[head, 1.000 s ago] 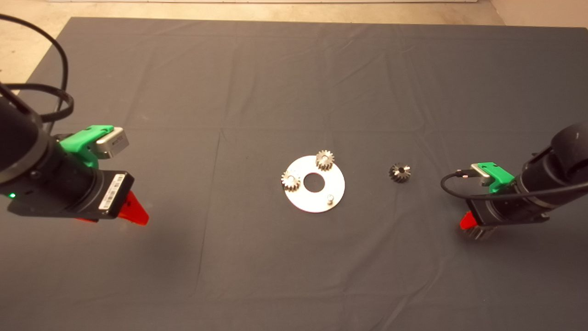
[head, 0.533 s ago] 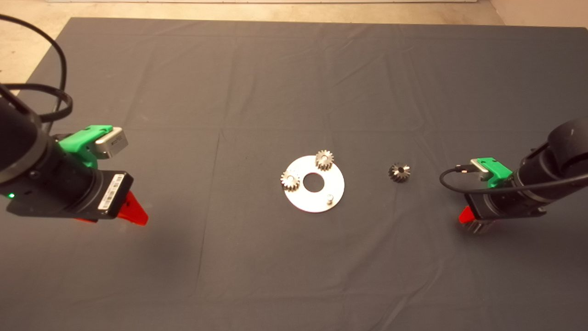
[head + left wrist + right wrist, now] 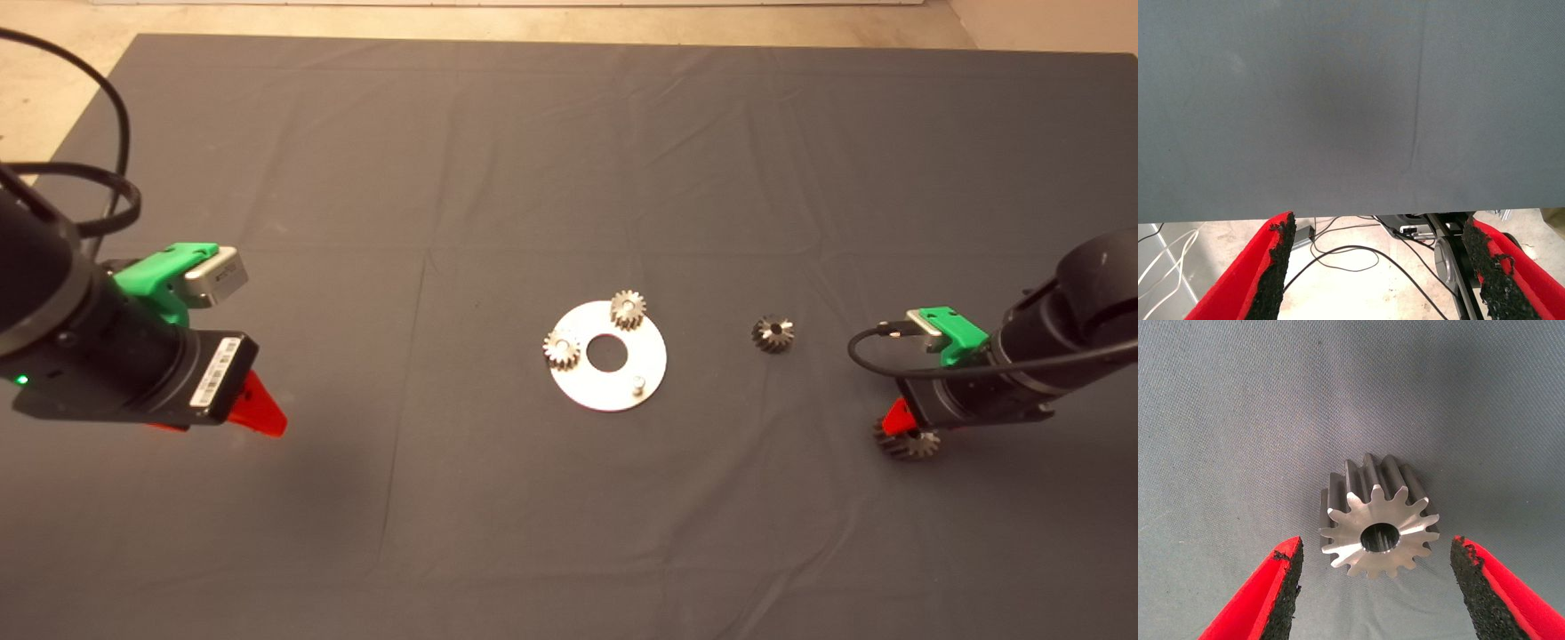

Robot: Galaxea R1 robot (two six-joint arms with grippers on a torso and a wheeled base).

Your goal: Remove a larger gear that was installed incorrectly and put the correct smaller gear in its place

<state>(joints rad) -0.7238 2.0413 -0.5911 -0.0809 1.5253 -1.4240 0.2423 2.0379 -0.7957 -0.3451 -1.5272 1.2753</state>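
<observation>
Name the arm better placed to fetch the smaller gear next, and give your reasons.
Right. The right gripper is open over the larger gear lying on the mat, close to the smaller gear. The left gripper waits across the disc, much farther off.

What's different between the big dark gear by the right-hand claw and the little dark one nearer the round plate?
The big dark steel gear is wider than the small dark steel gear, with a wider centre hole. The big one lies inside the open right claw, untouched; the small one lies alone nearer the round silver plate. Both are toothed and rest on the dark mat.
</observation>
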